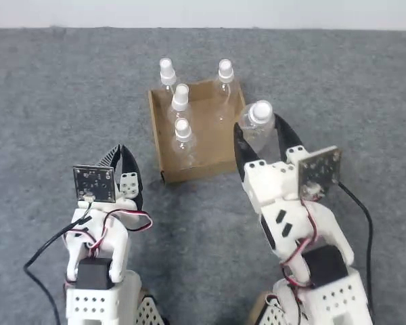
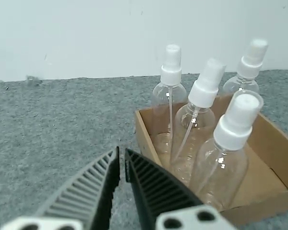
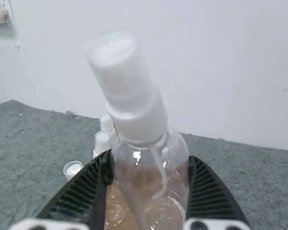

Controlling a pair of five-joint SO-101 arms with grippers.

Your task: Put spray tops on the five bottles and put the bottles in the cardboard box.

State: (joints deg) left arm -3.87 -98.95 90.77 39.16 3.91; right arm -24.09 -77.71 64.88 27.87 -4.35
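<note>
Beside the far right corner of the cardboard box (image 1: 197, 172), the right tool (image 1: 258, 135) clamps a clear bottle (image 1: 260, 114) by its body, a finger on each side. The bottle's long axis runs near upright, leaning a little, with the white spray top (image 3: 127, 91) uppermost. Four other bottles (image 1: 183, 128), all capped, stand upright at the box, crowding its left and far parts. Left of the box, the left tool (image 1: 122, 150) sits over the grey bench (image 1: 54, 101), empty, its fingers almost together.
</note>
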